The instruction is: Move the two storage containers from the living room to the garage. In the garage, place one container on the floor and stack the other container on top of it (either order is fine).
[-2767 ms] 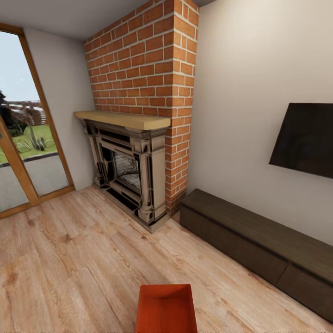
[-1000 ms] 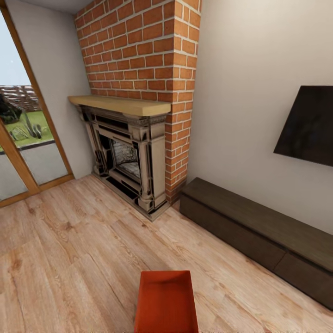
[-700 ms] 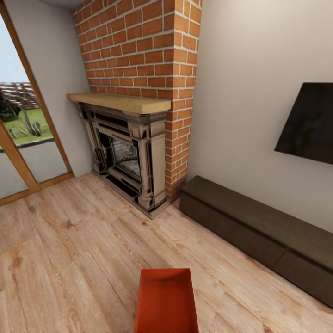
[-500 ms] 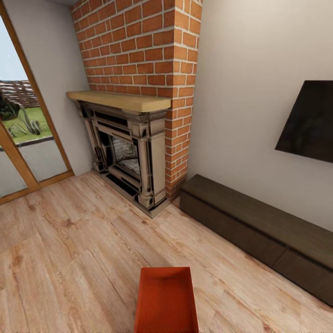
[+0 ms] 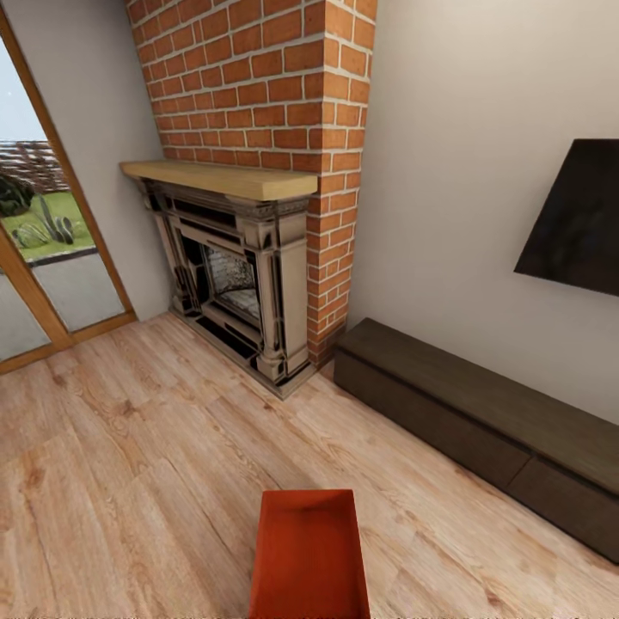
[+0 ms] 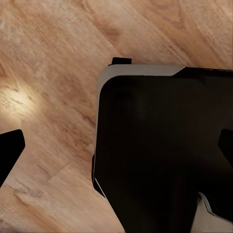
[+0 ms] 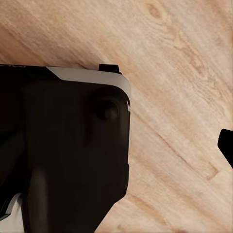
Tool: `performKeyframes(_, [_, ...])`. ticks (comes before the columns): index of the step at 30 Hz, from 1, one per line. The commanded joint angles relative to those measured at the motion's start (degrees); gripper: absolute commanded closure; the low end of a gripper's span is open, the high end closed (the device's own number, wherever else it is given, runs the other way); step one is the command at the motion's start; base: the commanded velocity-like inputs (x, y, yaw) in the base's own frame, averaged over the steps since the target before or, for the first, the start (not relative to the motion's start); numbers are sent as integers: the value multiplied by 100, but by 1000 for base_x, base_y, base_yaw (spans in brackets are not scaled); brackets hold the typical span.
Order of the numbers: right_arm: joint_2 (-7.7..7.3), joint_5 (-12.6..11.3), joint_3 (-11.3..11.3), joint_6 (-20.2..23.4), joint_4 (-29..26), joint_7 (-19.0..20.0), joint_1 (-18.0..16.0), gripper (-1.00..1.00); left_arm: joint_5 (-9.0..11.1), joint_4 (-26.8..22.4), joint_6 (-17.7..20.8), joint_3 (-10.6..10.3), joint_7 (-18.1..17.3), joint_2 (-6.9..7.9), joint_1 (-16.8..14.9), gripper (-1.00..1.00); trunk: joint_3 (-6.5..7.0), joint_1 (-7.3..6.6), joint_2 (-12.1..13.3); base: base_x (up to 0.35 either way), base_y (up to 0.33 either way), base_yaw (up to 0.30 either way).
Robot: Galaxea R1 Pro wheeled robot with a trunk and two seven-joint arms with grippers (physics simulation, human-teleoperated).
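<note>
The orange-red rectangular storage tub (image 5: 309,554) sits at bottom centre on light wood planks (image 5: 129,481), showing a little more than a moment ago: the head has tilted down. Both grippers are open. Beyond, the dark low cabinet (image 5: 481,430) and the red-brick fireplace (image 5: 258,172).

Orange-red storage container (image 5: 309,554) — pale wood-plank flooring (image 5: 129,481), red-brick fireplace (image 5: 258,94), dark-brown cabinet (image 5: 481,430).

View tips down, shifting fireplace (image 5: 236,266) and cabinet (image 5: 481,430) up; orange container (image 5: 308,554) shows more at bottom edge.
</note>
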Motion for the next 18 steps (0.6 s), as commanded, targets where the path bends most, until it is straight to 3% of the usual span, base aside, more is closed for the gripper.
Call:
performKeyframes(1, [5, -54, 48, -30, 15, -5, -5, -100, 32, 6, -22, 5, 8, -2, -6, -100, -18, 2, -9, 0, 0, 0])
performKeyframes(18, [5, -54, 48, -30, 11, -6, -5, -100, 32, 6, -22, 3, 8, -2, -6, -100, -175, 2, -9, 0, 0, 0])
